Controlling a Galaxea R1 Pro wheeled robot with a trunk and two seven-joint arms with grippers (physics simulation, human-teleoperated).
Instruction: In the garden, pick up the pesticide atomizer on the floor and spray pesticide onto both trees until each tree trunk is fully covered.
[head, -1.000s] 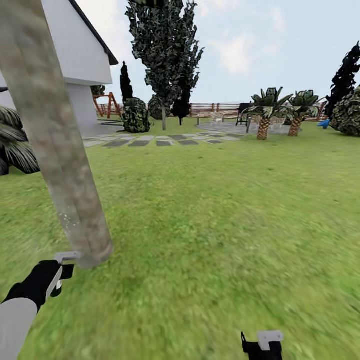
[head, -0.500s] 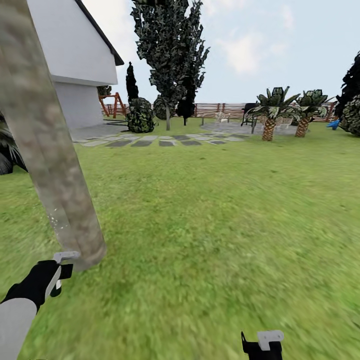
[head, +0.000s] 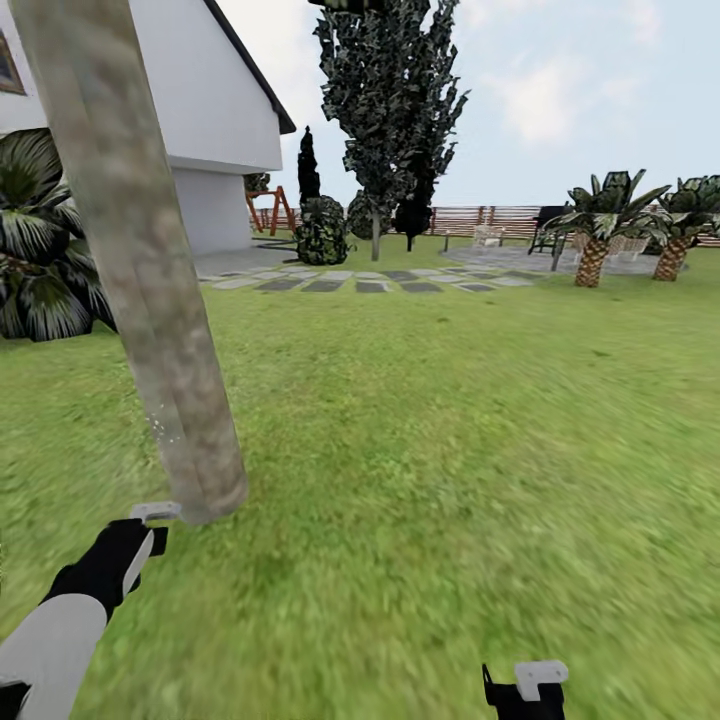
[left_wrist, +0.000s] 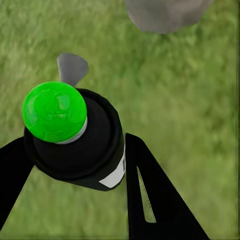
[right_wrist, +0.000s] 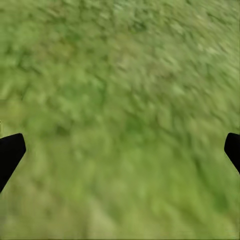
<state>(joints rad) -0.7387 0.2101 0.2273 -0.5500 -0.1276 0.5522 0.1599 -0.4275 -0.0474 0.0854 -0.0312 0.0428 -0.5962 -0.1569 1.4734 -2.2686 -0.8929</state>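
Note:
In the left wrist view my left gripper is shut on the pesticide atomizer, a small dark bottle with a white band and a tip that shows bright green. Its grey nozzle points at the foot of a tree trunk. In the head view that thick, mottled grey-tan trunk leans up from the lawn just past my left gripper, with pale specks on its lower side. The second tree stands far back beside the stepping stones. My right gripper hangs open over bare grass.
A white house and a dark fronded plant stand at the left. Stepping stones lead to a paved patio with chairs and short palms. A slatted fence closes the back, with open lawn in between.
The whole view has shifted, so the camera has turned left: house, trees and palms all slid right. The right arm keeps its place in the picture, the left arm has shifted a little to the right, and the left gripper stays by the trunk's foot.

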